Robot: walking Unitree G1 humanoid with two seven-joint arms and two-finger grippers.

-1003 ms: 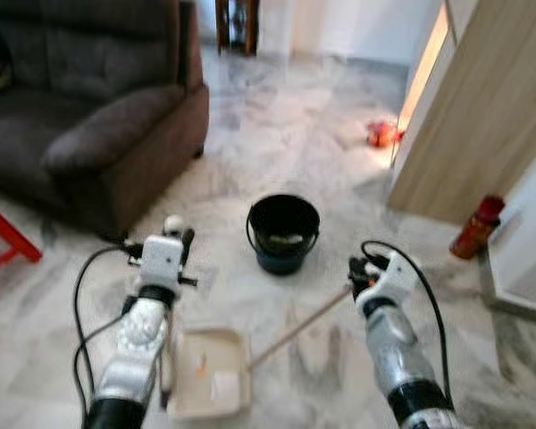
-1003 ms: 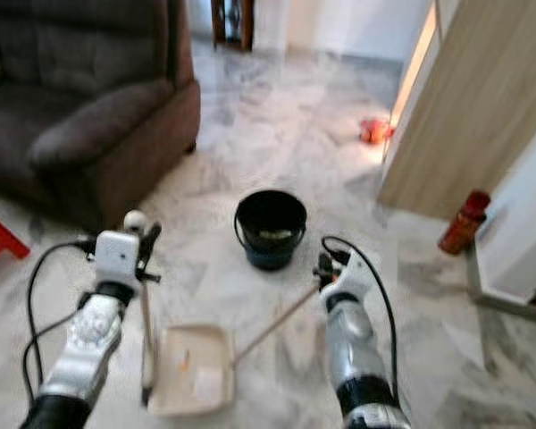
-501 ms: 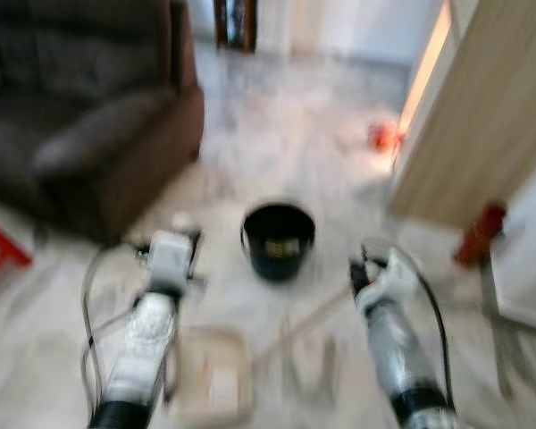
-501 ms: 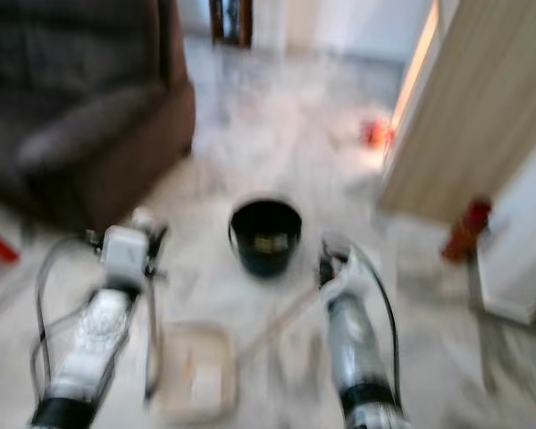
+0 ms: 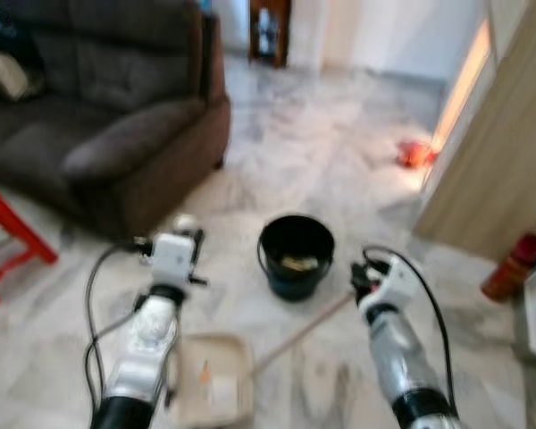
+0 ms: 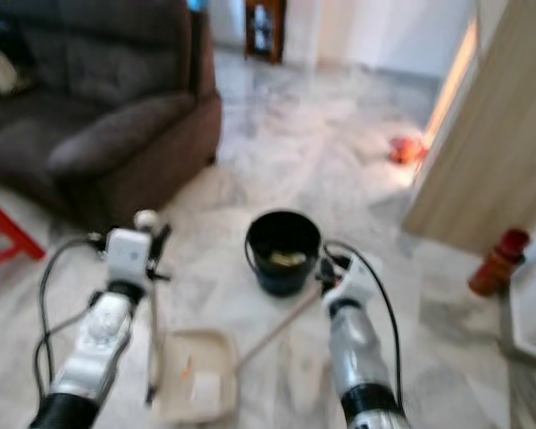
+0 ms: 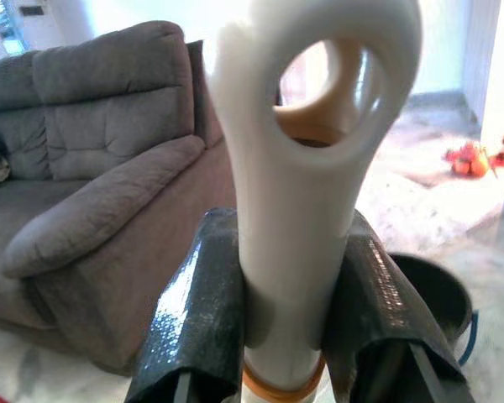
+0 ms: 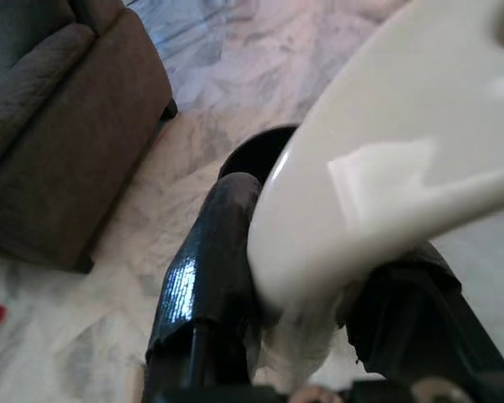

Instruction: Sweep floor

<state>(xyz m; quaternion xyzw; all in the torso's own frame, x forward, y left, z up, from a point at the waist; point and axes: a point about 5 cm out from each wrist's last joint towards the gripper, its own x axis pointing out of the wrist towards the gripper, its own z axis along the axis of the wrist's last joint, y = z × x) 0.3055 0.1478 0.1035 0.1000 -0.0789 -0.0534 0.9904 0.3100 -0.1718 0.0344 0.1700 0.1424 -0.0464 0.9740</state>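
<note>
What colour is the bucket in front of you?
Black. The bucket shows best in the left eye view, standing on the pale marble floor.

Cream plastic dustpan (image 5: 212, 391) flat on the white marbled floor (image 5: 339, 170), bits of debris inside, the broom's upright white handle with looped top (image 7: 307, 168) clamped between black fingers (image 7: 203, 311). Thin tan dustpan stick (image 5: 305, 331) slants down to the pan; its white handle end (image 8: 378, 193) is gripped too.
</note>
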